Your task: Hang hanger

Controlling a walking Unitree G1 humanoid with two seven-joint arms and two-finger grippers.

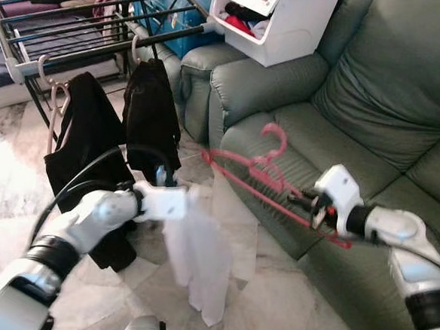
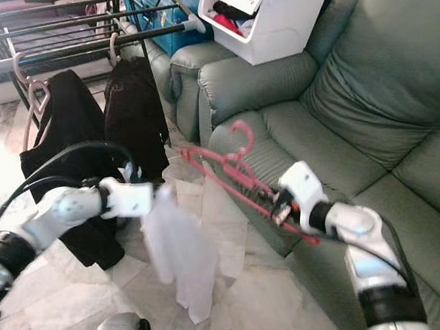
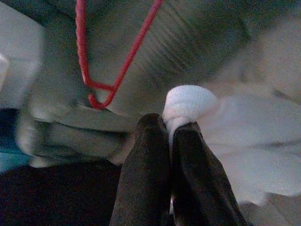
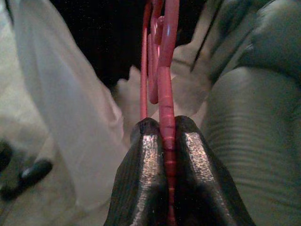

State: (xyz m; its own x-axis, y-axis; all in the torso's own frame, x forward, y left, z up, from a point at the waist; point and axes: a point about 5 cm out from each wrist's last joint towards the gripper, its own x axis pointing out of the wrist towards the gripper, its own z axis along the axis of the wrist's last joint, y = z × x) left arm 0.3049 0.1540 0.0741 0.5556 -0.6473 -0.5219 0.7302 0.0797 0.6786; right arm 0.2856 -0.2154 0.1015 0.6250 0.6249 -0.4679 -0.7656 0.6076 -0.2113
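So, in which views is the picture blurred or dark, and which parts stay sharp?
Right eye view: the white cloth is smeared by motion blur, while the green sofa stays fairly sharp. Left wrist view: dim, soft background, with the left gripper clearest. Right wrist view: dark top, with glare on the right gripper's fingers clamping the red plastic hanger.

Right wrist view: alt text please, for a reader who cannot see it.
The right gripper has its black jaws shut on a red hanger. A white garment hangs to one side and a green sofa lies on the other.
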